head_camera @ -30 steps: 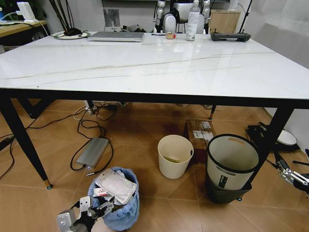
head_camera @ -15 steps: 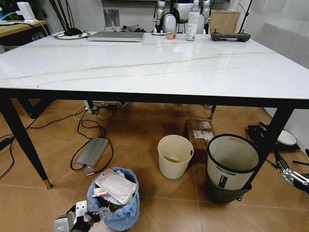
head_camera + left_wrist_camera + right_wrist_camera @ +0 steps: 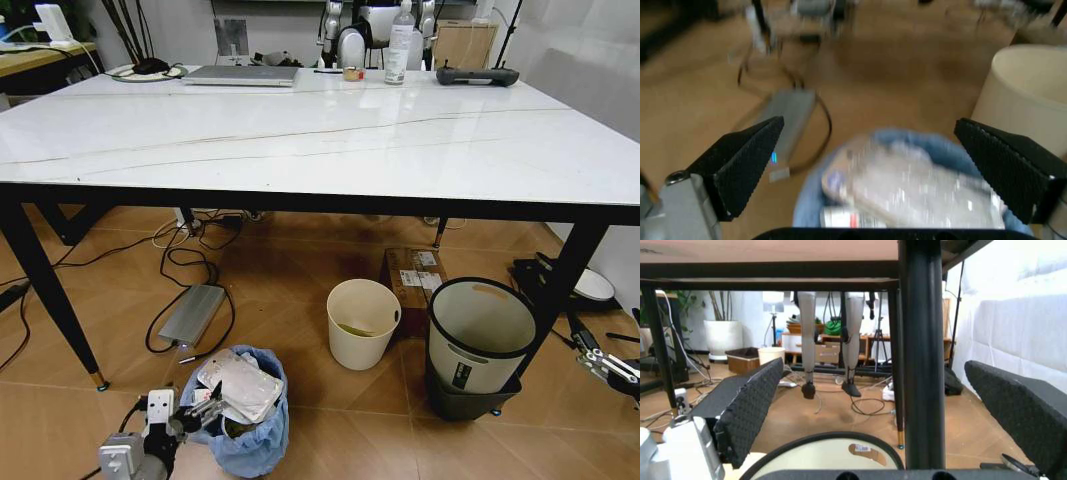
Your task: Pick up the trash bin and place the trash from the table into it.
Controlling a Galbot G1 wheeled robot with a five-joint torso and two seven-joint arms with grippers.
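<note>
The left wrist view is blurred — the trash bin (image 3: 907, 190) runs off the frame's edge.

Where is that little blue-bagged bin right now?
In the head view the trash bin stands on the floor in front of the table, on the robot's left, with the left gripper at its rim and the cream bucket further right.

Table (image 3: 300, 140) white marble, thin grey veins, black legs; trash bin (image 3: 262, 440) liner light blue; bucket (image 3: 362, 325) cream.
</note>
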